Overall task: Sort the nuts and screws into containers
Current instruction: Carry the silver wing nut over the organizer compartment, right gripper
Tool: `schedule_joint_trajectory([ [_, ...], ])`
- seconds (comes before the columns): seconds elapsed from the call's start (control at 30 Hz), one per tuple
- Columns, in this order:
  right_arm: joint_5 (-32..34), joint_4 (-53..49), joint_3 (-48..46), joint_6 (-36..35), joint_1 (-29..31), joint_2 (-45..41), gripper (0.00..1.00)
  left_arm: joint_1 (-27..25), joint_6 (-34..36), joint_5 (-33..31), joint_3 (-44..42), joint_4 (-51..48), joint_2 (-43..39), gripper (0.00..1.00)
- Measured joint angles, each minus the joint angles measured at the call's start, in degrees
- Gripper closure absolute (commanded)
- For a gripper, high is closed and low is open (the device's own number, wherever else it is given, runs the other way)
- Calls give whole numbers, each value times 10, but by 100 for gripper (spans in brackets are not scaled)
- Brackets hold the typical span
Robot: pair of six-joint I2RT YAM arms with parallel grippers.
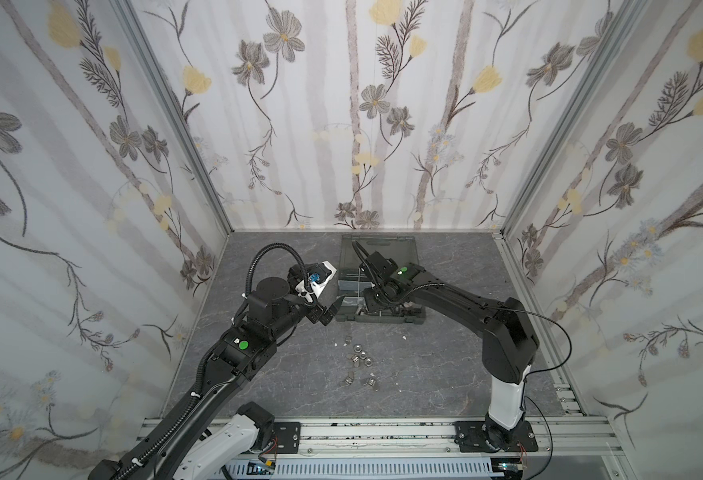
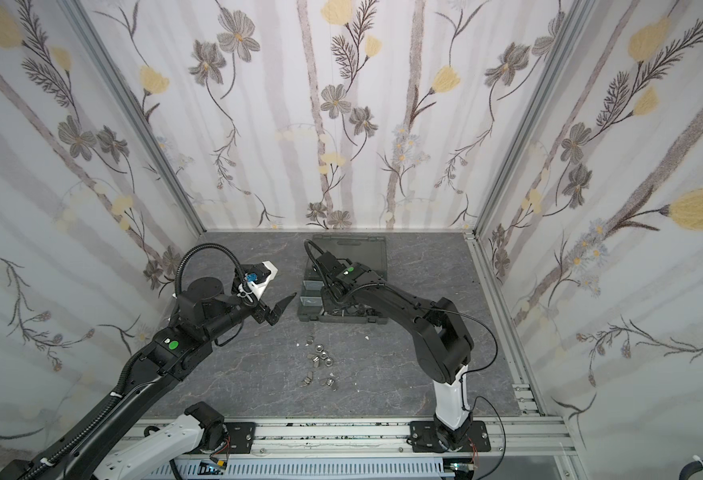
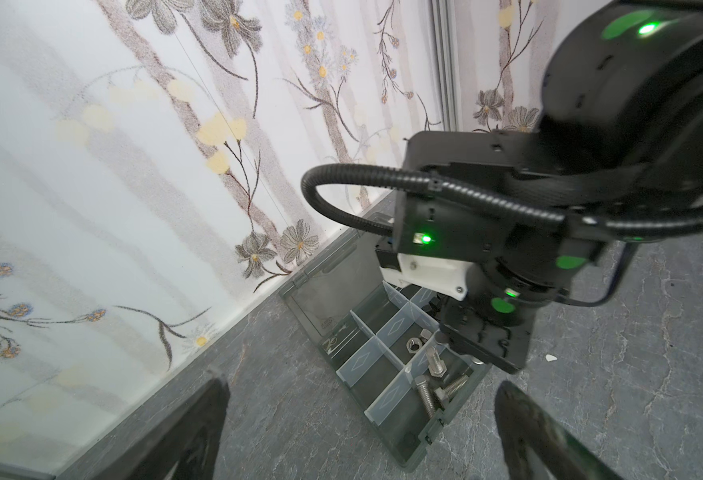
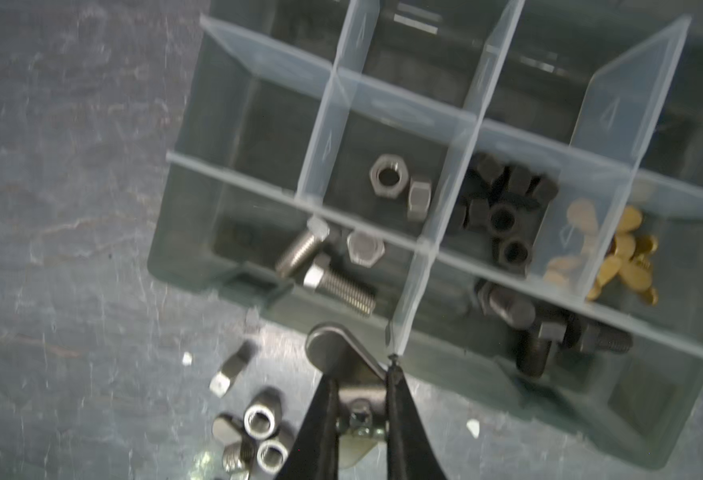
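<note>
clamped right gripper (image 4: 360, 374) on silver wing nut (image 4: 333, 347)
held by organizer case (image 4: 175, 241) wall; had left gripper (image 1: 332, 311) jaws apart

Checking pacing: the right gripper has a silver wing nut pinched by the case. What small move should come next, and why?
Probably ease it forward over the bare compartment beside the silver hex nuts. The right gripper is shut on the silver wing nut at the organizer case's front edge; no compartment visibly holds silver wing nuts yet.

Black hex nuts (image 4: 501, 218), brass wing nuts (image 4: 626, 249), silver wing nut (image 4: 333, 347)
</note>
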Motion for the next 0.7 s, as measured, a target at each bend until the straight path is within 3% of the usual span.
schedule_joint_trajectory([
  [0.33,-11,15,154,-75,-9,143,89,0,-8,-9,-6,-11,-23,0],
  [0.7,-37,43,298,-104,-17,252,89,0,-7,-19,-12,-24,-33,0],
])
